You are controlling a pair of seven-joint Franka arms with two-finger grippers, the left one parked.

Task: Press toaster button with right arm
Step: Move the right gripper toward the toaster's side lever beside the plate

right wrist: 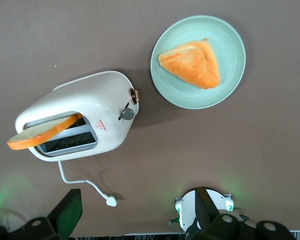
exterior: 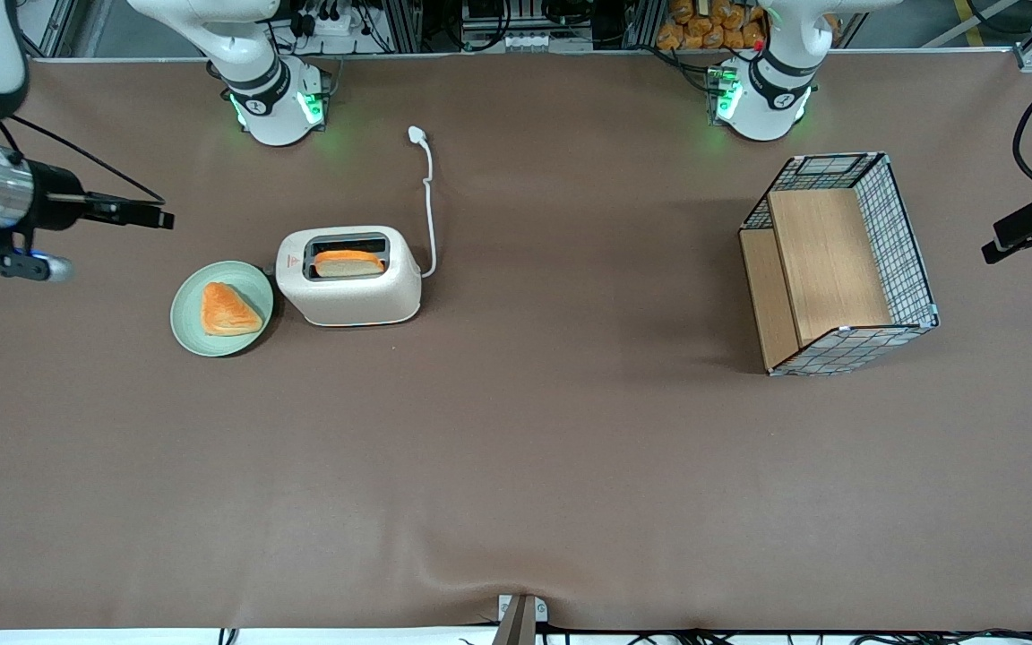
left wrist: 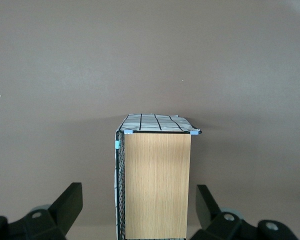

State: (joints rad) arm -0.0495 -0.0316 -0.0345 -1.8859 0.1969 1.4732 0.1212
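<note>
The toaster (exterior: 350, 275) sits mid-table, a bread slice (exterior: 348, 262) in one slot, its grey button (right wrist: 126, 114) facing the plate (exterior: 189, 322). We judge the approach barely begun: our gripper (right wrist: 135, 217) hovers high above, fingers spread, and must descend onto the button.

Your light is even, diffuse and from overhead: the brown table (exterior: 516, 466) reads uniformly bright with no glare. Shadows are soft and short; you get a faint one hugging the toaster (exterior: 350, 276) and one under the plate (right wrist: 198, 62). Green glow spills from the arm bases (exterior: 276, 106) onto the cloth. The gripper (exterior: 126, 212), hanging above the working arm's end of the table, reads dark. The left wrist view dims toward its corners.
</note>
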